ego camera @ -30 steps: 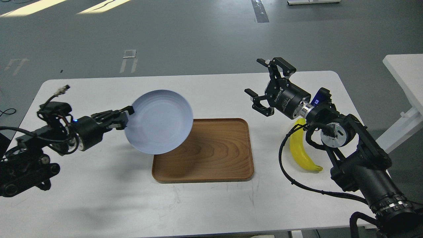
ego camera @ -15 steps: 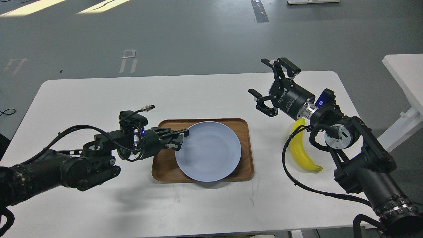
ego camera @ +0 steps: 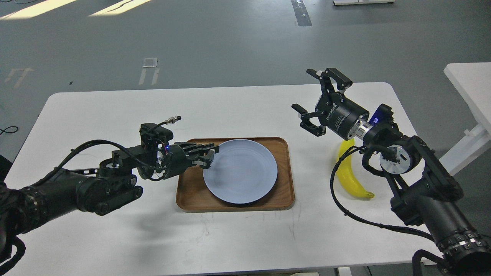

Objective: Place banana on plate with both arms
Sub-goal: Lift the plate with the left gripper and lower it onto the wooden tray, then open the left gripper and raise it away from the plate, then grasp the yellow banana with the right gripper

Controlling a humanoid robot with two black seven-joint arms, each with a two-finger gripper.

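Observation:
The pale blue-grey plate [ego camera: 241,171] lies flat inside the brown wooden tray [ego camera: 285,168] at the table's middle. My left gripper [ego camera: 209,154] is opening at the plate's left rim. The yellow banana [ego camera: 350,176] lies on the white table to the right of the tray, partly hidden behind my right arm and its cable. My right gripper [ego camera: 319,100] is open and empty, held in the air above the table, up and to the left of the banana.
The white table [ego camera: 115,111] carries only the tray, plate and banana. A second white table [ego camera: 470,88] stands at the far right. Grey floor lies beyond the table's far edge.
My left gripper swung the tilted plate from the air at the left down onto the tray, where it now lies flat. My right gripper drifted slightly right, still open.

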